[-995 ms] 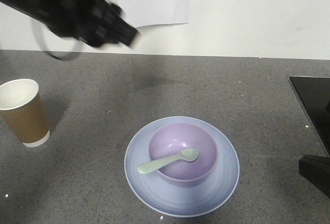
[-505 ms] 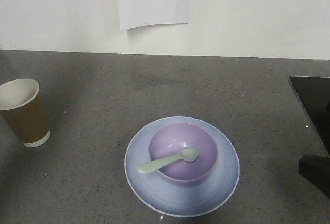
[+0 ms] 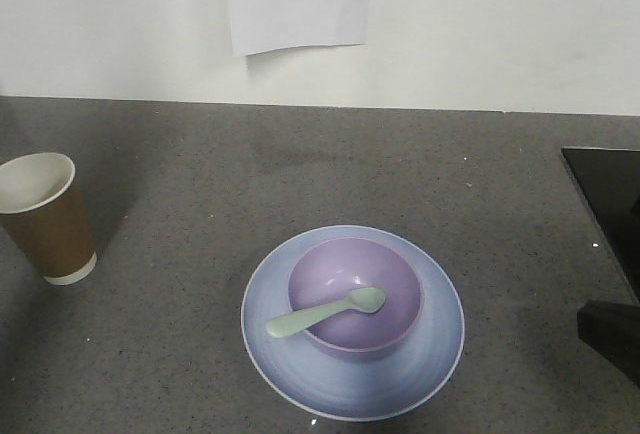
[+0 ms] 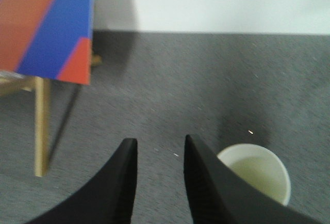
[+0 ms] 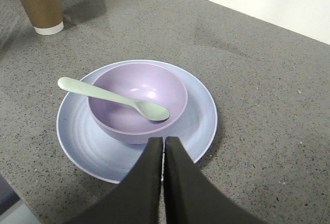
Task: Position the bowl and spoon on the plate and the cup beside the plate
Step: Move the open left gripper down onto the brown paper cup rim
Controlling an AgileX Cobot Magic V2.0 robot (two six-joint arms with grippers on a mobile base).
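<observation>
Partly cropped cup (image 4: 256, 171), right gripper (image 5: 163, 144) fingertips only

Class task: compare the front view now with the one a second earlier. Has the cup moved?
No. The cup stands at the same spot on the left, equally far from the plate and the wall's edge.
</observation>
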